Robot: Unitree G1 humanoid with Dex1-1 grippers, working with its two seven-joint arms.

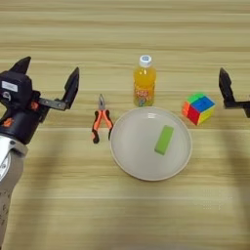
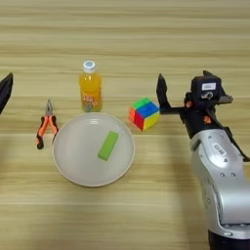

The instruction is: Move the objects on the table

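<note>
Spread wide and holding nothing, the left gripper is seen at the table's left. Orange-handled pliers are laid beside a plate bearing a green block. Behind its rim the juice bottle is stood upright, the puzzle cube to its right. Beyond, the right gripper is held open.

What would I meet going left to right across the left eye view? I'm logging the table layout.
left gripper → pliers → juice bottle → green block on the plate → puzzle cube → right gripper.
</note>
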